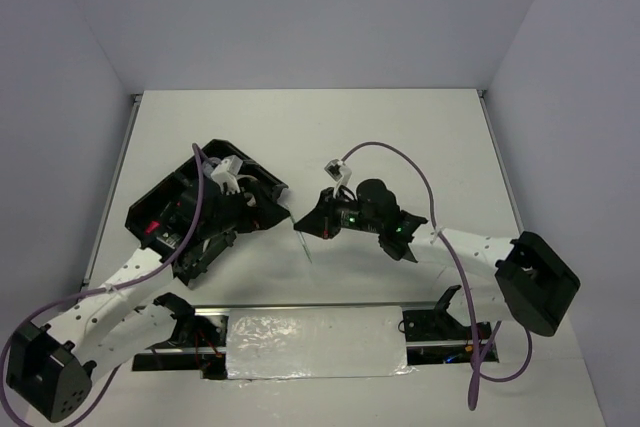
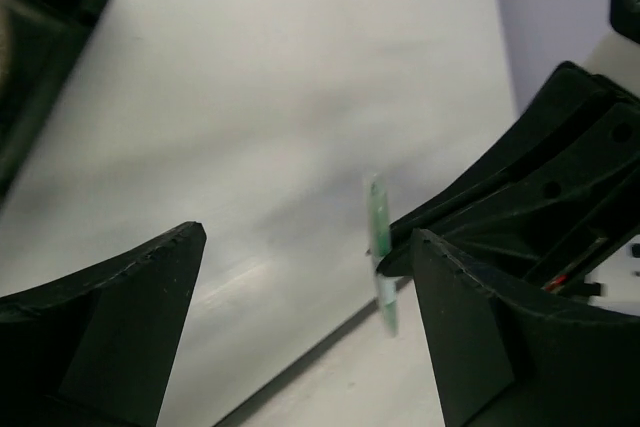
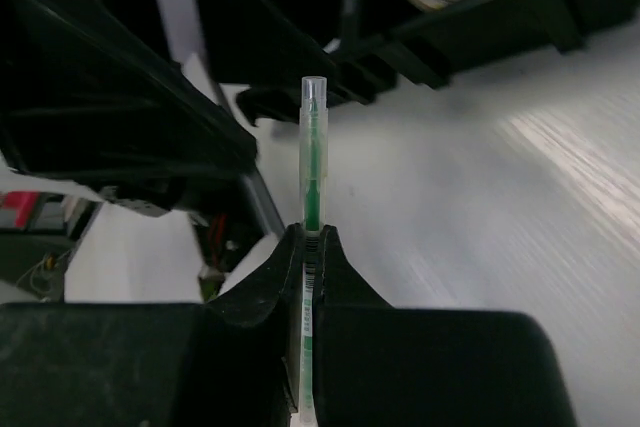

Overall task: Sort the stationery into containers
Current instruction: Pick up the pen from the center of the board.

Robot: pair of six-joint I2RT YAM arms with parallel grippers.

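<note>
The left arm [image 1: 110,302] hides most of the organiser tray [image 1: 163,187] compartments.

Even, diffuse light fills the top view: the white desk [image 1: 400,137] is bright, shadows are soft and faint, and the foil strip [image 1: 315,342] at its near edge shows dull glare. The left wrist view is blurred throughout, the green pen [image 2: 379,247] smeared. The right wrist view holds the pen sharp against an out-of-focus background, with a bright streak on the desk.
</note>
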